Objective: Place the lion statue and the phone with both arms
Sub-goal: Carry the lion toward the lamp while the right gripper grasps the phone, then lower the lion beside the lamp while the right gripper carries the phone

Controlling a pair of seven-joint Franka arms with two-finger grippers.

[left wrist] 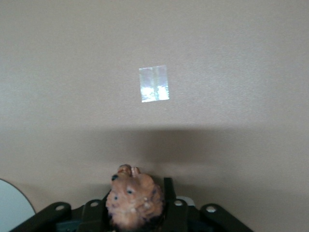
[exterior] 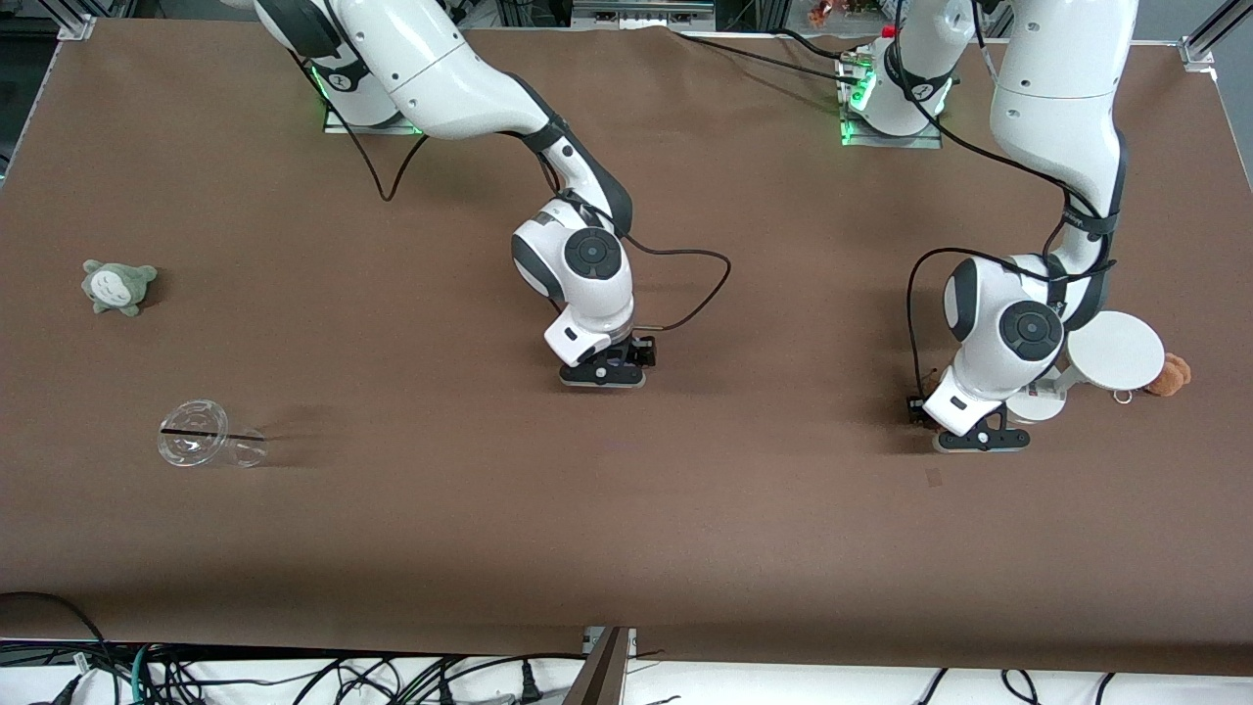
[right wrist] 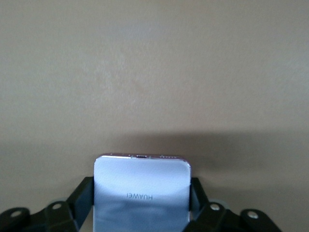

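My left gripper (exterior: 981,441) is low over the table toward the left arm's end, beside the white round stand. In the left wrist view it (left wrist: 136,199) is shut on the lion statue (left wrist: 134,202), a reddish-brown figurine with dark spots, held between the black fingers. My right gripper (exterior: 604,377) is low over the middle of the table. In the right wrist view it (right wrist: 141,193) is shut on the phone (right wrist: 141,186), a pale lavender-white slab with its rounded end sticking out past the fingers. Both held things are hidden under the hands in the front view.
A white round stand (exterior: 1114,351) and a tan plush with a keyring (exterior: 1170,375) sit beside the left gripper. A small tape mark (exterior: 933,477) lies just nearer the front camera, also in the left wrist view (left wrist: 154,83). A grey-green plush (exterior: 117,285) and a clear cup on its side (exterior: 208,446) lie at the right arm's end.
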